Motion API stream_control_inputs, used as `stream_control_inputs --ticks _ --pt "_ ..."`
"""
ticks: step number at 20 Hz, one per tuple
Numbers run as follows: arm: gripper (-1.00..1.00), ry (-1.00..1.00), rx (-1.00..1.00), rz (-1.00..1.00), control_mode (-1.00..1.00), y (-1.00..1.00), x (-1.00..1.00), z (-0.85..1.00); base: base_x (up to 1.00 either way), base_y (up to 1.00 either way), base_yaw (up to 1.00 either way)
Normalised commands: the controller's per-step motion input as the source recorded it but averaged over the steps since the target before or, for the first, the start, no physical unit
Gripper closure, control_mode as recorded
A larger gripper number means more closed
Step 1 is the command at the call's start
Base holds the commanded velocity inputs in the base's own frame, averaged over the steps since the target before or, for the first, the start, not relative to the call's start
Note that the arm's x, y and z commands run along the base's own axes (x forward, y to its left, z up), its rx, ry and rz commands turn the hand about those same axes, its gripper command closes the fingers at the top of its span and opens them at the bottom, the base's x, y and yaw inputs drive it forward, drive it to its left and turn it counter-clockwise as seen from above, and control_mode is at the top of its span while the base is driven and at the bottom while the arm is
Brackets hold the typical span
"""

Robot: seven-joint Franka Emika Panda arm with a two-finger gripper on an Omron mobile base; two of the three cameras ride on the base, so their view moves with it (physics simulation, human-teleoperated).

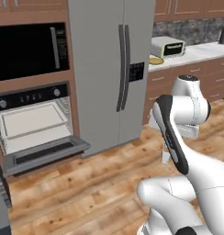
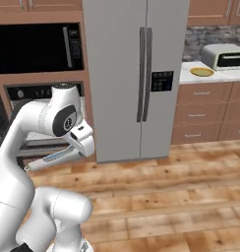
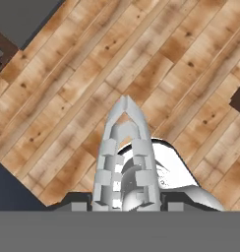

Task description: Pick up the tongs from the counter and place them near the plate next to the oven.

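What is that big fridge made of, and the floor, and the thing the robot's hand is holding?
The fridge looks like brushed grey metal, smooth with a dull sheen. The floor looks like varnished wood planks, with grain and knots. The tongs in the hand look like silvery metal, though rendering leaves that open.
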Motion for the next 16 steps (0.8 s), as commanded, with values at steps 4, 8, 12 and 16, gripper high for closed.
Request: stream_control_inputs --ticks 4,8,12,16 --pt "1.00 0.00 0.00 0.00 1.00 0.00 0.00 0.00 1.00 -0.03 -0.14" --pt "1.00 0.00 0.00 0.00 1.00 0.00 0.00 0.00 1.00 -0.30 -0.17" --pt "1.00 0.00 0.00 0.00 1.00 0.00 0.00 0.00 1.00 -0.62 -0.21" --pt "1.00 0.00 0.00 0.00 1.00 0.00 0.00 0.00 1.00 -0.76 -0.21"
